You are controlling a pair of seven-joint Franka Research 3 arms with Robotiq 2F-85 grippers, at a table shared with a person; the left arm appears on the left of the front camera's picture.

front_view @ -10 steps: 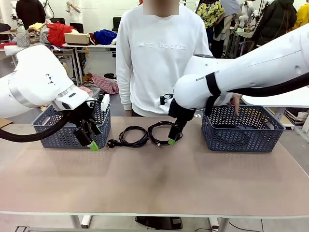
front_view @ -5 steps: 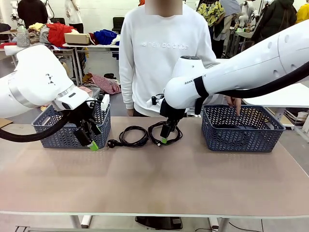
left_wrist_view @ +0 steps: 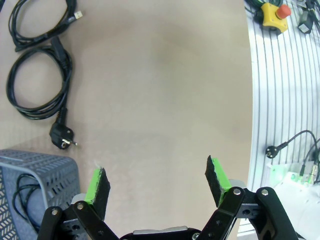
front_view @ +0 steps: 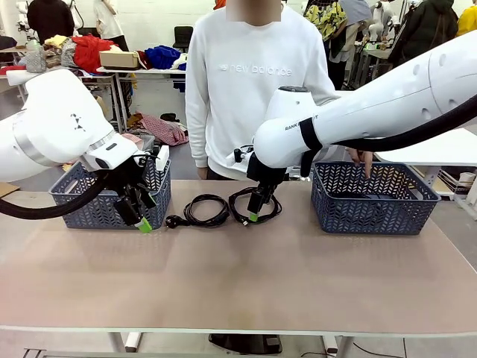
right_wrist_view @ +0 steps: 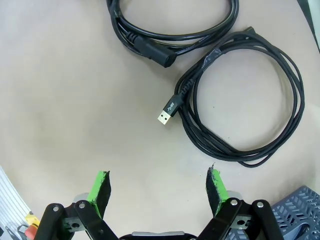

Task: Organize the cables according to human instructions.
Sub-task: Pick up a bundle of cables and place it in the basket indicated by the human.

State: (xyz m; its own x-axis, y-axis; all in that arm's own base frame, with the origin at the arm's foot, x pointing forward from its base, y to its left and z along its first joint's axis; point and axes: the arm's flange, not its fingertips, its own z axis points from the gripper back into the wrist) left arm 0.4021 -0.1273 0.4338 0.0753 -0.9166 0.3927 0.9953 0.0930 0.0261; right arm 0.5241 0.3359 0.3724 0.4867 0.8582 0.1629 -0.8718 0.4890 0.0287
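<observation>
Two black cables lie coiled on the table between the baskets. The left one (front_view: 188, 212) ends in a round power plug (left_wrist_view: 62, 139); the right one (front_view: 238, 195) ends in a USB plug (right_wrist_view: 167, 111). My right gripper (front_view: 255, 212) hangs open just above the right coil's near edge, and that coil (right_wrist_view: 212, 54) lies ahead of its fingertips (right_wrist_view: 216, 187). My left gripper (front_view: 141, 218) stands open over bare table in front of the left basket (front_view: 97, 209). Another cable (left_wrist_view: 22, 200) lies inside that basket. The person's hand (front_view: 364, 159) reaches into the right basket (front_view: 373, 212).
The person in a white sweatshirt (front_view: 250, 89) stands at the far edge, behind the cables. The table's near half is bare brown surface (front_view: 246, 283). A metal rail with an emergency stop button (left_wrist_view: 276, 12) runs along the robot's side.
The right arm swung left and brought its gripper over the right coil's near edge, then held still. The left arm and both cables have not moved.
</observation>
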